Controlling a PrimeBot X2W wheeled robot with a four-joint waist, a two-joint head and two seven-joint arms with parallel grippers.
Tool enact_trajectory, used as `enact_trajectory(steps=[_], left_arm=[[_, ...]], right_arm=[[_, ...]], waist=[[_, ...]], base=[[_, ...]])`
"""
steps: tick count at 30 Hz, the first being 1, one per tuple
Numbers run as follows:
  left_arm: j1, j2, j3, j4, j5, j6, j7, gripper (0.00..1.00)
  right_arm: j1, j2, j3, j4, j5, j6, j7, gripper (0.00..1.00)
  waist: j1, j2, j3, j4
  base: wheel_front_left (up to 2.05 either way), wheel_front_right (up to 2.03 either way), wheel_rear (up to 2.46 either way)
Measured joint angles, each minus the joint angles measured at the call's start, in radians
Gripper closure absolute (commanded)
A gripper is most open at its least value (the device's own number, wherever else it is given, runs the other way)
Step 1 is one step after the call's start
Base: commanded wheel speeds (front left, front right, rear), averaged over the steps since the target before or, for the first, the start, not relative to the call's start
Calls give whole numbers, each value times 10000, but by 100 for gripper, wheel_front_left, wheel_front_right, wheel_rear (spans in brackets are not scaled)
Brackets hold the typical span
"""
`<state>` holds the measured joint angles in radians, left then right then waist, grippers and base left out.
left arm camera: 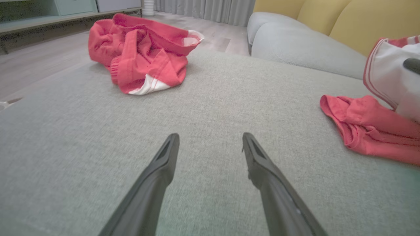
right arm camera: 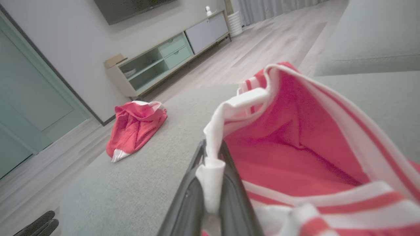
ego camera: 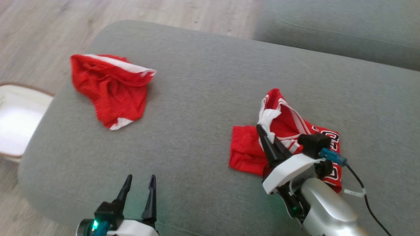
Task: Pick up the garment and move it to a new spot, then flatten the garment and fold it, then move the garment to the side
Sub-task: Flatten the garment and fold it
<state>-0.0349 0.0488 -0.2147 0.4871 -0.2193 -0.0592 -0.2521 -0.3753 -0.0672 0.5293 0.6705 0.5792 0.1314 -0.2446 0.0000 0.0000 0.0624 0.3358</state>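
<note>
Grey sofa cushion (ego camera: 203, 98) for a worksurface. Held white trim (right arm camera: 236, 105) of the red garment (ego camera: 288, 121) pinched in the closed right end effector (ego camera: 267, 137), at cushion's right; left end effector (ego camera: 140, 183) spread wide, empty. Risked thin trim slipping free on lifting.

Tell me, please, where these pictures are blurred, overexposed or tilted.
Head view: sharp, though the basket at the left edge is blown out white. Left wrist view: the cushion smears toward the bottom edge. Right wrist view: the room tilts, and the garment nearest the lens is soft.
</note>
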Motion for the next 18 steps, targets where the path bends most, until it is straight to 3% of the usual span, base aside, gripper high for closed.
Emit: enact_trajectory(steps=[2,3,4,5,9,18], left_arm=[[7,0,-98,23,2,-27,0,0],[8,-2,-102,38,2,-27,0,0],[8,0,-94,44,4,-25,0,0],[14,2,-75,61,4,-21,0,0],[53,-2,100,61,117,-23,0,0],[53,0,408,-84,180,-27,-2,0]], right_arm=[[-178,2,360,343,337,0,71,100],[-244,2,462,439,393,0,71,69],[-290,2,485,470,426,0,65,7],[-337,2,493,493,474,0,56,0],[-488,38,198,426,382,0,-33,0],[513,50,-3312,-625,-2136,0,-63,0]], waist=[[0,0,-23,353],[0,0,-35,441],[0,0,-53,497],[0,0,-84,512],[0,0,-195,242],[0,0,-530,-999]], base=[[0,0,0],[0,0,0],[0,0,0],[0,0,0],[0,0,0],[0,0,0]])
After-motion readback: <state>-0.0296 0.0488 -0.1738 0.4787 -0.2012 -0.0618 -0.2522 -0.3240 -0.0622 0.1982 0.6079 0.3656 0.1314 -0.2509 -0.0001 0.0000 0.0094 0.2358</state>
